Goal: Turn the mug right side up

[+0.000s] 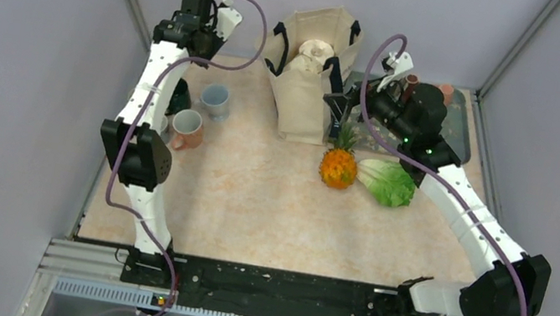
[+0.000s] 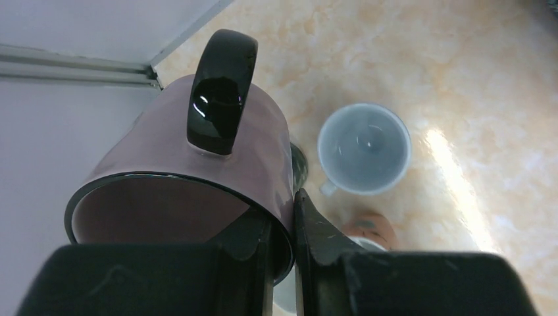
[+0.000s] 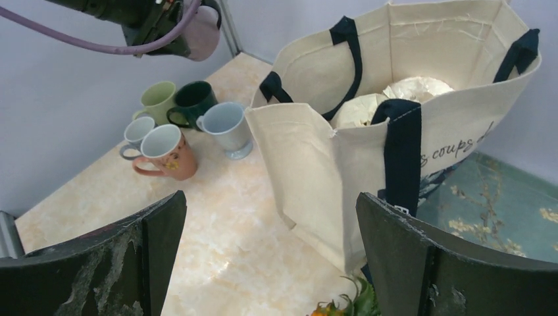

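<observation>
The left pincer (image 2: pixel 283 227) is clamped on the wall of the mug (image 2: pixel 164 151), one finger inside the black rim and one outside, with only the wall's thickness between them. The mug hangs in the air over the back-left corner of the surface (image 2: pixel 460 79), tilted, its mouth facing back toward the wrist and its black handle on the far side. It appears lifted but not yet righted. The next move likely calls for rolling the wrist until the mouth faces up, then lowering the mug onto a bare patch away from the grey cup (image 2: pixel 364 148) below. The right pincer (image 3: pixel 268 210) is wide apart and empty, near the bag (image 3: pixel 395 131).
</observation>
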